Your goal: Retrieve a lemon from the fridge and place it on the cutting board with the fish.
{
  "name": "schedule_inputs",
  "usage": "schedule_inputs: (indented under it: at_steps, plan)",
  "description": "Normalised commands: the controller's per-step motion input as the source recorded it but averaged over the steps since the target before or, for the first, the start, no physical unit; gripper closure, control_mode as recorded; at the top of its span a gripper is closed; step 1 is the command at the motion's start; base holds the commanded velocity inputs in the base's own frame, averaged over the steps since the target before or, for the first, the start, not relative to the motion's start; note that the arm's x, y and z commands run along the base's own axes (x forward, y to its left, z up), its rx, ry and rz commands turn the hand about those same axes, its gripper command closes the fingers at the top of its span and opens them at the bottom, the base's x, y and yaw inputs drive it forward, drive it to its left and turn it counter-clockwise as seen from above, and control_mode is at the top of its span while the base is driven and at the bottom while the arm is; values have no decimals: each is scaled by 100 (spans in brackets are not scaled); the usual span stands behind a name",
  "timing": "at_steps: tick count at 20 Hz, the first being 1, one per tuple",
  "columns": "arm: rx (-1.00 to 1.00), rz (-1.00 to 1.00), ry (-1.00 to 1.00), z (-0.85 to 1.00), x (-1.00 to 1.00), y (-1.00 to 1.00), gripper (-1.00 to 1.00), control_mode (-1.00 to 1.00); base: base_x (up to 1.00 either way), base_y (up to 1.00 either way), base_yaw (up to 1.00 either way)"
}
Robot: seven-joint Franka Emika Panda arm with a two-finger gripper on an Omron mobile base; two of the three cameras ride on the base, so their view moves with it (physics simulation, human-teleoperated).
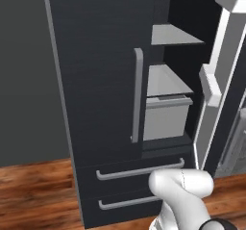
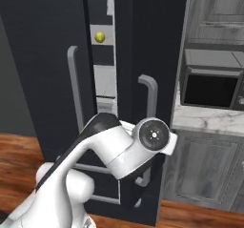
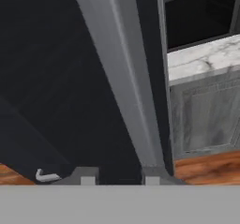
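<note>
My gripper [image 3: 119, 177] is open at the long grey handle [image 3: 123, 78] of the fridge's [image 1: 96, 80] right door. The door stands partly open. The lemon [image 2: 99, 37] sits on a shelf [image 2: 102, 45] high inside the fridge.

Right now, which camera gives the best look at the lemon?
The right base view: the lemon sits on a pale shelf, seen through the gap between the fridge doors. The left base view looks into the open fridge at grey shelves and a bin; the hand view looks along the door handle.
</note>
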Motion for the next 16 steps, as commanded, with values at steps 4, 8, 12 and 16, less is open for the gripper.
schedule_inputs:
  at_steps: [4,8,12,16]
  plan:
    - [-6,0,-5,19,-60,17,-100,-100,0,0,0]
    - [-18,0,0,52,-50,29,-100,-100,0,0,0]
    - [-22,-8,4,37,-41,31,-100,-100,0,0,0]
    - [-40,-24,34,2,-4,85,-100,-100,0,0,0]
